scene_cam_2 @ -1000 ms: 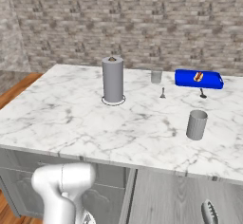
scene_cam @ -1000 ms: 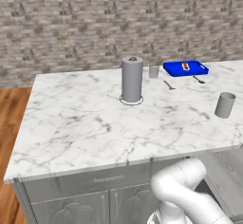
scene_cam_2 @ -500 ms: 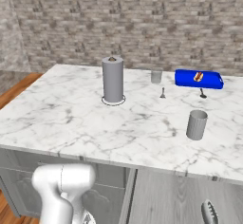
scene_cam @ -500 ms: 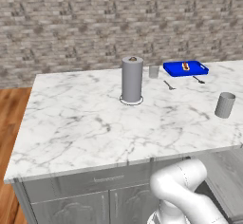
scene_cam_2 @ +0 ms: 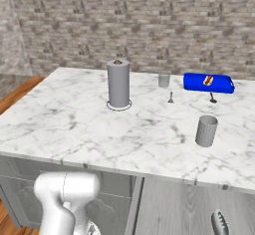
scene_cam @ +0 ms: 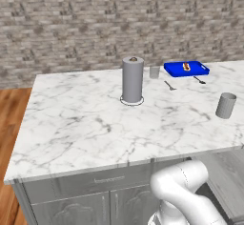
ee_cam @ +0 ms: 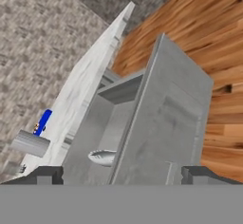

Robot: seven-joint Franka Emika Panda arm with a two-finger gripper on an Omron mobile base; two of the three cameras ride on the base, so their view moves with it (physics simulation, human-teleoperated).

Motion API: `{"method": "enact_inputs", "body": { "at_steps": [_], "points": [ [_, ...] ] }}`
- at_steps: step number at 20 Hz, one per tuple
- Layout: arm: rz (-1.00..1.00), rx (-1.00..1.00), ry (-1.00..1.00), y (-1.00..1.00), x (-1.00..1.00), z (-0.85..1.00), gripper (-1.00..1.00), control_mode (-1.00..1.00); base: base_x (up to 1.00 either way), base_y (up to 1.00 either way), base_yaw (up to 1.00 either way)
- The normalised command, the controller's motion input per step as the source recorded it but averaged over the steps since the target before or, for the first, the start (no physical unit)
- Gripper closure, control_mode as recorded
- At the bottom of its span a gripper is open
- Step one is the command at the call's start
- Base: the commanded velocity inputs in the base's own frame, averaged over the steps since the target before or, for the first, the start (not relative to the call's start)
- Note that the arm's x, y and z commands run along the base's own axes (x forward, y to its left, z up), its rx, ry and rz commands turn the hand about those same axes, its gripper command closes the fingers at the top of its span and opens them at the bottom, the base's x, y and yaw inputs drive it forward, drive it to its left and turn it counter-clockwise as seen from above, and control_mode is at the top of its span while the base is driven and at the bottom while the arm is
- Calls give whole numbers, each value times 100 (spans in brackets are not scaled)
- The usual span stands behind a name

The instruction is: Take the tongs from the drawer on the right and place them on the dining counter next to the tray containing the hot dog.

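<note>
The drawer [scene_cam_2: 184, 204] stands pulled out below the right end of the dining counter [scene_cam: 86, 124]; in the hand view its flat grey front [ee_cam: 166, 118] rises close ahead. The tongs [scene_cam_2: 219, 223] lie inside it, and a silvery end of the tongs [ee_cam: 102, 157] shows on the drawer floor. My gripper [ee_cam: 122, 174] is open, its two dark tips spread wide at the drawer's front with nothing between them. The blue tray [scene_cam: 186, 68] with the hot dog [scene_cam: 187, 66] sits at the counter's far right, also seen as tray [scene_cam_2: 208, 82] and hot dog [scene_cam_2: 208, 80].
On the counter stand a paper towel roll [scene_cam: 132, 80], a small glass [scene_cam: 154, 72] and a grey cup [scene_cam: 226, 105]. Two small utensils [scene_cam: 169, 85] lie near the tray. Wooden floor [ee_cam: 209, 42] lies beyond the drawer. A brick wall backs the counter.
</note>
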Motion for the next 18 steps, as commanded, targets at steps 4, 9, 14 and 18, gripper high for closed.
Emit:
{"method": "enact_inputs", "body": {
  "at_steps": [4,9,14,18],
  "points": [
    [0,0,0,0,24,11,-100,-100,0,0,0],
    [0,-9,0,11,33,1,-100,-100,0,0,0],
    [3,-26,0,21,19,0,-100,-100,0,0,0],
    [4,-32,2,32,16,0,-100,-100,0,0,0]
  ]
}}
